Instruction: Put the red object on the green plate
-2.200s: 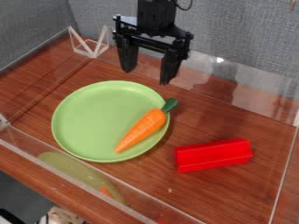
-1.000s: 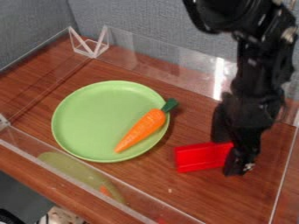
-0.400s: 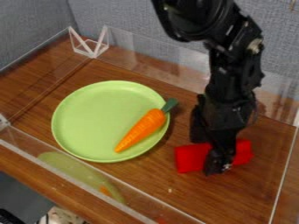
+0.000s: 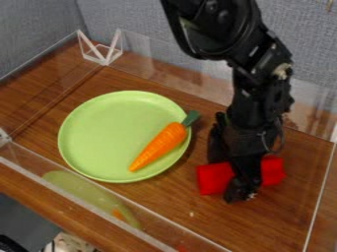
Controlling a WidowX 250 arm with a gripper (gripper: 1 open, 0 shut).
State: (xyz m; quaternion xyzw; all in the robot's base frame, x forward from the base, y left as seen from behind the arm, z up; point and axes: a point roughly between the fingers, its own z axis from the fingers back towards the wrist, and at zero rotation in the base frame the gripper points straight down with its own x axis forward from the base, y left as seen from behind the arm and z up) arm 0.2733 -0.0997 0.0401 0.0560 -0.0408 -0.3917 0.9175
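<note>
The red object (image 4: 211,178) is a bright red, flat, elongated block with a plastic look. It lies flat on the wooden table, lengthwise from left to right, to the right of the green plate and apart from it. Only its two ends show, one at the left and a smaller piece at the right; its middle is hidden.

The green plate (image 4: 105,128) is round, light green and shallow-rimmed, far wider than the block. It sits flat on the table toward the left. Most of its surface is bare, and the red object is not on it.
</note>
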